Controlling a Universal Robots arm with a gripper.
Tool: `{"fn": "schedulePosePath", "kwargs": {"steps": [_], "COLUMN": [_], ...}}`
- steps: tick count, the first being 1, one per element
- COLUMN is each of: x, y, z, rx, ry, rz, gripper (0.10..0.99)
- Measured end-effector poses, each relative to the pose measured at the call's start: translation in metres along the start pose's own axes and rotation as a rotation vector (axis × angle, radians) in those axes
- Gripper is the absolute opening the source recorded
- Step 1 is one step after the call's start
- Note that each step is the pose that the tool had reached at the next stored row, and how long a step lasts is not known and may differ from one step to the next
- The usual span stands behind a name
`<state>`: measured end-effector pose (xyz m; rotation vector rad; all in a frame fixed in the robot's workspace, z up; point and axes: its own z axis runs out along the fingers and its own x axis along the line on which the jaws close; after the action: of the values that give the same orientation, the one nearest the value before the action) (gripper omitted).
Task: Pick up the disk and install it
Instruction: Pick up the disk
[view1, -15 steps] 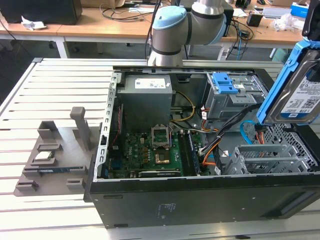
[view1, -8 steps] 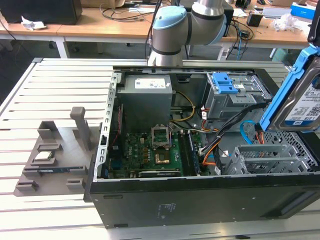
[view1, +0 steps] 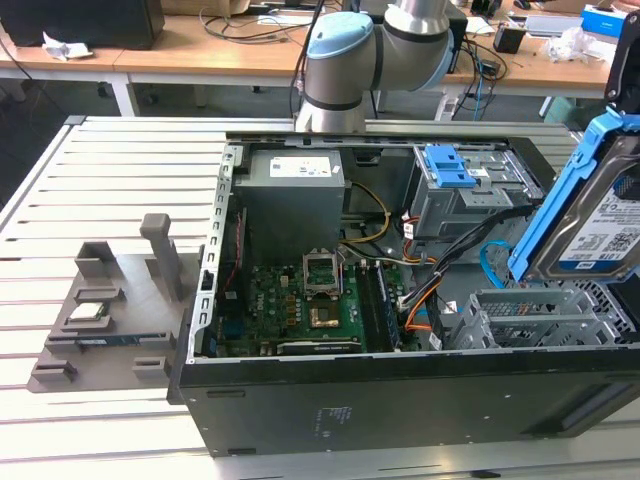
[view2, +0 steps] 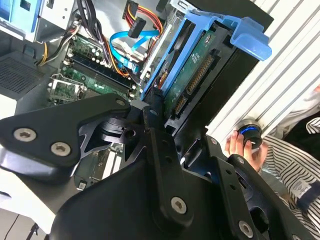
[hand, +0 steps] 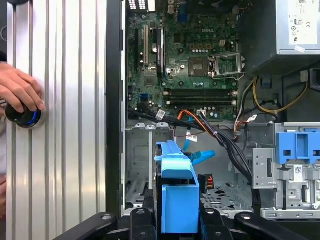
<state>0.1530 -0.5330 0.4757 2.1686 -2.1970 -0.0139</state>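
The disk (view1: 597, 215), a silver-grey hard drive with a blue-and-white label in a blue carrier frame, hangs tilted in the air over the open computer case (view1: 400, 390), at the exterior view's right. My gripper (hand: 177, 217) is shut on it: black fingers (hand: 142, 220) clamp the blue carrier (hand: 177, 197) from both sides. The second wrist view shows the disk's (view2: 192, 70) green circuit-board underside and connector edge above the gripper (view2: 167, 122). Below the disk sits the grey metal drive cage (view1: 530, 320), also in the first wrist view (hand: 142, 172).
Inside the case lie the motherboard (view1: 310, 300), power supply (view1: 295, 195), loose cables (hand: 215, 132) and a blue latch plate (view1: 450, 168). A grey fixture (view1: 110, 310) holding a processor chip (view1: 88, 311) stands at the exterior view's left. A person's hand (hand: 20, 92) rests on a knob beside the case.
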Motion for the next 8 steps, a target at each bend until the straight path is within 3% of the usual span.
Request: {"fn": "schedulePosePath", "kwargs": {"steps": [6,8], "x": [0.0051,0.0050], "y": [0.0094,0.0092], "z": [0.0084,0.0127], "rx": [0.000,-0.001], "ry": [0.0002,-0.0020], "rz": [0.002,0.044], "gripper": [0.361,0.361]}}
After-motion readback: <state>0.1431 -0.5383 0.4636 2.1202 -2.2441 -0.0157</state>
